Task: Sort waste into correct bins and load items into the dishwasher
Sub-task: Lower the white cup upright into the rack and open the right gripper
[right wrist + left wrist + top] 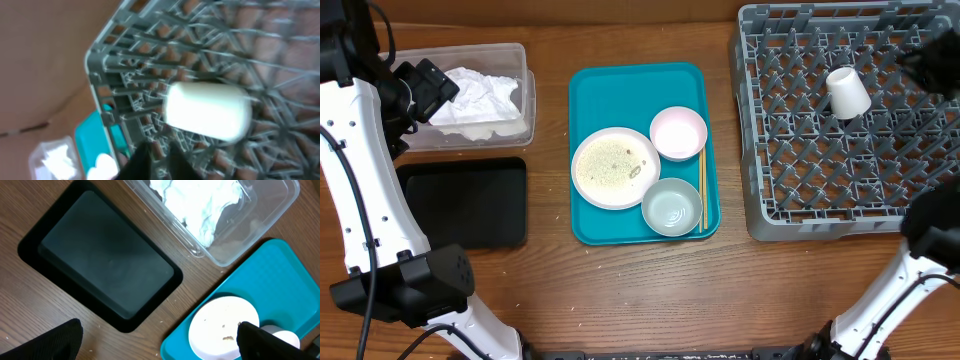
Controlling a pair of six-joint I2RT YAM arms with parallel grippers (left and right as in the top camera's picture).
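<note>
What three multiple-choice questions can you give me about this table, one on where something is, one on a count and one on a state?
1. Where is the small white cup?
A. in the clear tub
B. in the grey dish rack
C. on the black tray

2. How many bowls sit on the teal tray?
A. two
B. three
C. none

3. What state is the round plate in?
A. wiped clean
B. upside down
C. strewn with food scraps

Answers:
1 B, the cup lies among the rack's pegs.
2 A, a pink bowl and a whitish-blue bowl sit beside the plate.
3 C, pale scraps cover the plate's face.
</note>
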